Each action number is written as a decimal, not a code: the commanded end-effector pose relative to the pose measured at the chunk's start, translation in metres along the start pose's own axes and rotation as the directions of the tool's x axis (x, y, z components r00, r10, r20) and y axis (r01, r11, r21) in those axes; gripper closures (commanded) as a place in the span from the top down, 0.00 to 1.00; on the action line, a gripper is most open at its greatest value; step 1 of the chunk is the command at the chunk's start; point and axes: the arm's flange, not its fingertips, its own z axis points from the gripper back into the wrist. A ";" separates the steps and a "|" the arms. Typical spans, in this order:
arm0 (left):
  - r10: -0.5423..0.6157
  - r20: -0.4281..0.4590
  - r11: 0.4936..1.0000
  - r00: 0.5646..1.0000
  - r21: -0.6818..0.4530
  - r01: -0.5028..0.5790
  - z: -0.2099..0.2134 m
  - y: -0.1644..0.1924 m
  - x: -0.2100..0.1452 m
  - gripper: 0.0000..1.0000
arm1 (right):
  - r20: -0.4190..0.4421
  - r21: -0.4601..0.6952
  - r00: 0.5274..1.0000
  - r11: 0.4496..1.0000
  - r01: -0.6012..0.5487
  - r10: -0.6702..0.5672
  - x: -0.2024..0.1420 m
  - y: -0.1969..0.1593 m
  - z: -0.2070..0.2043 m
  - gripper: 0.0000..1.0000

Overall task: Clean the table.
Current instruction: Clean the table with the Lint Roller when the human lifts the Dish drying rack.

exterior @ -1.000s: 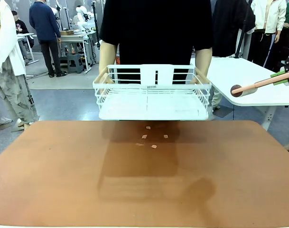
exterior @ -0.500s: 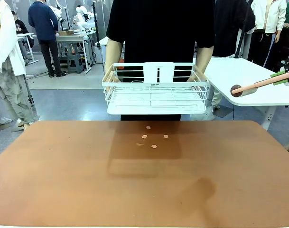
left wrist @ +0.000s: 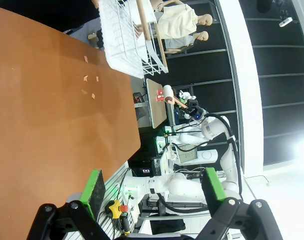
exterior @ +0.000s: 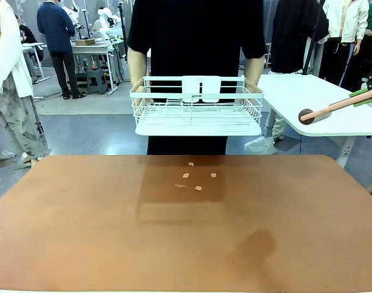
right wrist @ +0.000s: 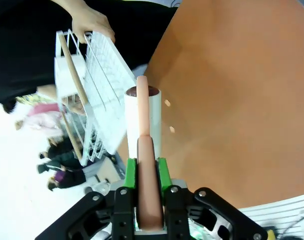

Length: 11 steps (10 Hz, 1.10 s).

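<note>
A person holds a white wire rack (exterior: 198,113) just beyond the smooth reddish-brown table (exterior: 82,232), where small pale scraps (exterior: 198,188) lie. The right tool (right wrist: 147,172) clenches a pink-handled lint roller (right wrist: 143,117); the left tool (left wrist: 152,186) is released.

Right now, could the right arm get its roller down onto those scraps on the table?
Probably yes. The person holds the rack up clear of the table, beyond the scraps, which lie uncovered. The right gripper grips the roller off to the side, nothing between.
</note>
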 end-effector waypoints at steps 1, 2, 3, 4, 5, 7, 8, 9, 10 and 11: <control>-0.002 0.002 1.000 1.000 0.002 0.002 0.003 -0.001 -0.001 1.00 | -0.089 -0.121 0.991 0.986 -0.113 0.102 0.030 0.020 0.007 0.21; -0.002 0.002 1.000 1.000 0.002 0.002 0.003 -0.001 -0.001 1.00 | -0.204 -0.181 0.959 0.955 -0.235 0.197 0.040 0.027 0.003 0.21; -0.002 0.002 1.000 1.000 0.002 0.002 0.003 -0.001 -0.001 1.00 | -0.244 -0.239 0.936 0.920 -0.312 0.254 0.054 0.034 -0.007 0.21; -0.002 0.002 1.000 1.000 0.002 0.002 0.003 -0.001 -0.001 1.00 | -0.301 -0.234 0.903 0.894 -0.382 0.307 0.064 0.040 -0.020 0.21; -0.002 0.002 1.000 1.000 0.002 0.002 0.003 -0.001 -0.001 1.00 | -0.320 -0.221 0.882 0.878 -0.424 0.345 0.066 0.043 -0.035 0.21; -0.002 0.002 1.000 1.000 0.002 0.002 0.003 -0.001 -0.001 1.00 | -0.426 -0.179 0.783 0.806 -0.564 0.454 0.070 0.043 -0.069 0.21; -0.002 0.002 1.000 1.000 0.002 0.002 0.003 -0.001 -0.001 1.00 | -0.467 -0.165 0.742 0.776 -0.609 0.482 0.073 0.048 -0.086 0.21; -0.002 0.002 1.000 1.000 0.002 0.002 0.003 -0.001 -0.001 1.00 | -0.496 -0.176 0.712 0.745 -0.644 0.498 0.072 0.052 -0.099 0.21; -0.002 0.002 1.000 1.000 0.002 0.002 0.003 -0.001 -0.001 1.00 | -0.478 -0.187 0.730 0.756 -0.627 0.488 0.069 0.056 -0.110 0.21; -0.002 0.002 1.000 1.000 0.002 0.002 0.003 -0.001 -0.001 1.00 | -0.445 -0.139 0.773 0.818 -0.559 0.453 0.067 0.062 -0.110 0.21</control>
